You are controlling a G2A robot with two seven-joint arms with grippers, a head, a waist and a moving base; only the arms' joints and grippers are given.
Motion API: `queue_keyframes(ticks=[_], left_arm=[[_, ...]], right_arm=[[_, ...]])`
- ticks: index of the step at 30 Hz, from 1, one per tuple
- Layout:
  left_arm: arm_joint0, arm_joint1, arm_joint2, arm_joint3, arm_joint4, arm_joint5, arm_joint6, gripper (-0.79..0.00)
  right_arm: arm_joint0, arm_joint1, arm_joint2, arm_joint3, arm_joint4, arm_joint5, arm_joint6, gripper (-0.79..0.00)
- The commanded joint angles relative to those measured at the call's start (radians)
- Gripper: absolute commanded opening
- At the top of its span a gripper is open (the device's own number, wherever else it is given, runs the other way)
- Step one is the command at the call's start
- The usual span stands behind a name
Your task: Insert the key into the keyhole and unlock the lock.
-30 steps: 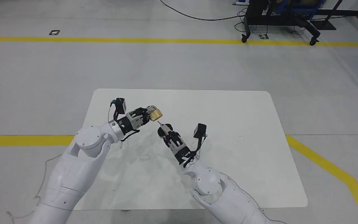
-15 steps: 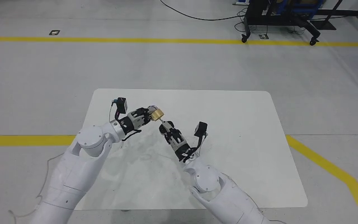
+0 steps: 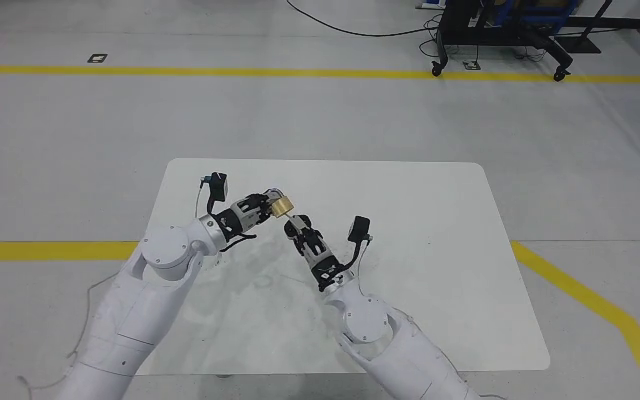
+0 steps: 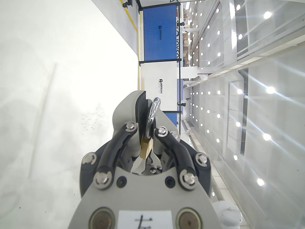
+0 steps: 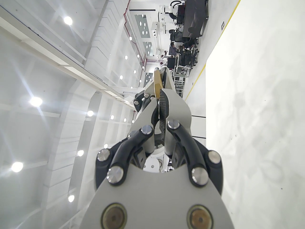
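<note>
A small brass padlock [image 3: 281, 207] with a silver shackle [image 4: 153, 110] hangs above the white table [image 3: 430, 260]. My left gripper [image 3: 268, 207] is shut on it. The left wrist view shows the silver shackle clamped between the left gripper's [image 4: 145, 101] fingers. My right gripper [image 3: 292, 225] sits just below and to the right of the lock, its tip just short of the brass body. In the right wrist view the right gripper [image 5: 162, 92] has its pads pressed together, with the padlock [image 5: 157, 84] right beyond them. The key sticks out from between the pads to the padlock.
The table's front edge [image 3: 340, 372] lies below both arms, and bare tabletop stretches out to the right. A black wheeled cart [image 3: 500, 35] stands on the floor far behind.
My right gripper has moved slightly forward, narrowing the small gap to the padlock. My left gripper has shifted slightly right with the lock.
</note>
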Motion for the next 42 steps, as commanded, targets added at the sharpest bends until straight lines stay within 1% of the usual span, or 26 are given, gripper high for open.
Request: queue_keyframes(ticks=[1, 9, 18, 36, 41, 42], left_arm=[[0.003, -0.002, -0.002, 0.0, -0.009, 0.001, 0.004, -0.785], [0.003, -0.007, -0.009, 0.001, -0.028, 0.03, 0.008, -0.785], [-0.001, -0.011, -0.017, 0.012, -0.049, 0.057, -0.008, -0.785], [0.0, -0.016, -0.016, 0.007, 0.002, 0.039, -0.033, -0.785], [0.0, -0.018, -0.017, 0.01, 0.003, 0.048, -0.035, -0.785], [0.0, -0.019, -0.018, 0.012, 0.001, 0.053, -0.033, -0.785]], right_arm=[[0.002, -0.004, -0.002, 0.003, -0.018, 0.003, -0.017, -0.785], [0.005, -0.02, -0.013, 0.018, -0.09, 0.013, -0.049, -0.785], [0.004, -0.038, -0.023, 0.042, -0.221, 0.033, -0.138, -0.785], [0.004, -0.068, -0.002, 0.064, -0.206, 0.015, -0.109, -0.785], [0.004, -0.076, 0.005, 0.067, -0.206, 0.007, -0.108, -0.785], [0.002, -0.077, 0.006, 0.067, -0.206, 0.004, -0.108, -0.637]])
